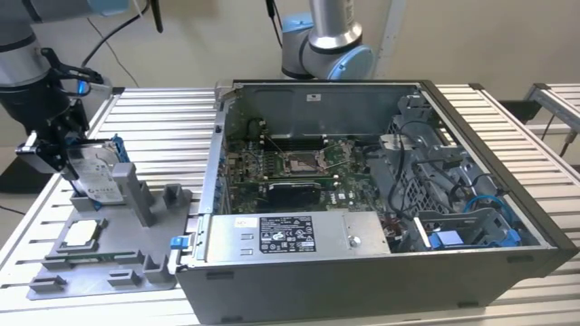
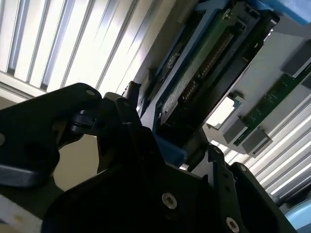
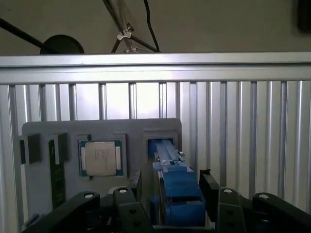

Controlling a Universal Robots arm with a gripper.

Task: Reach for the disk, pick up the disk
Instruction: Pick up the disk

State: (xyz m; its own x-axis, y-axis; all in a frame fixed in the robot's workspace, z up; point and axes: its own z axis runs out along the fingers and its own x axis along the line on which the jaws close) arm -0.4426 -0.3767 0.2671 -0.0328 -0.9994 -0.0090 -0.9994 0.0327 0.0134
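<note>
The gripper (image 3: pixel 171 187) straddles the disk (image 1: pixel 94 171), which stands on edge in the grey tray (image 1: pixel 127 261) on the bench (image 1: pixel 145 109). Whether it is clamped, I cannot tell. The disk looks stiff, dense and shock-sensitive, best held by the sides of its blue frame.

The disk (image 1: pixel 94 171) is silver metal framed in blue plastic.

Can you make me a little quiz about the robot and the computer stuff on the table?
1. True or false: the computer case is open, so you can see inside.
2. What blue-framed thing stands on edge in the grey tray, right at the gripper?
3. What lies flat on the tray? A: a square silver chip. B: a spoon. C: a ball.
Key: 1 true; 2 the disk; 3 A.
</note>
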